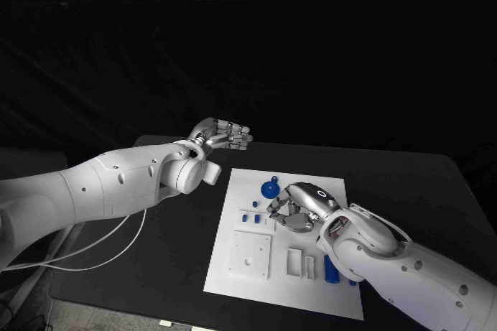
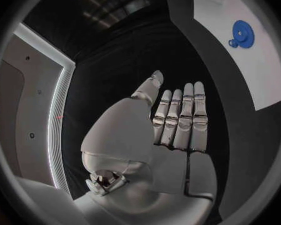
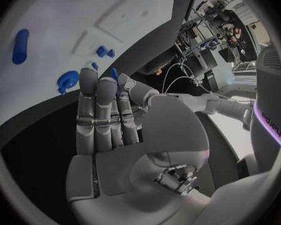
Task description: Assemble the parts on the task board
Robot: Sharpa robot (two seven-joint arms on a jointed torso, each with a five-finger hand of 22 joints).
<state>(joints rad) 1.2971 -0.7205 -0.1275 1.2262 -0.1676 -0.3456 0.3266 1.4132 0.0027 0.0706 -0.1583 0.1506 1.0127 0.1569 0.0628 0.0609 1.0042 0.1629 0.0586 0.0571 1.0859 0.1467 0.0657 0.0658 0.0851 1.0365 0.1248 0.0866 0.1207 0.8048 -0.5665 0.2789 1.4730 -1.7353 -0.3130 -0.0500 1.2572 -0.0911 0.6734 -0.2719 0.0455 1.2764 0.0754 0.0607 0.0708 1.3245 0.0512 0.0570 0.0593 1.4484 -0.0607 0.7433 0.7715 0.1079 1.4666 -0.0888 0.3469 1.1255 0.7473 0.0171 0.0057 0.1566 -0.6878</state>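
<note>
The white task board (image 1: 240, 284) lies in the middle of the black table. On it are a blue gear (image 1: 270, 189), two small blue parts (image 1: 253, 217) side by side, and a long blue peg (image 1: 332, 268). My right hand (image 1: 297, 210) hovers low over the board's middle, beside the gear, with its fingers pointing down. In the right wrist view a small blue part (image 3: 114, 74) shows between a fingertip and the thumb; I cannot tell whether it is pinched. My left hand (image 1: 222, 136) is raised beyond the board's far left corner, fingers side by side, holding nothing.
White raised fixtures sit on the board's near half: a square plate (image 1: 248, 253) and narrow slotted blocks (image 1: 296, 263). A white cable (image 1: 109, 248) loops under my left arm near the table's left edge. Bare black table lies right of the board.
</note>
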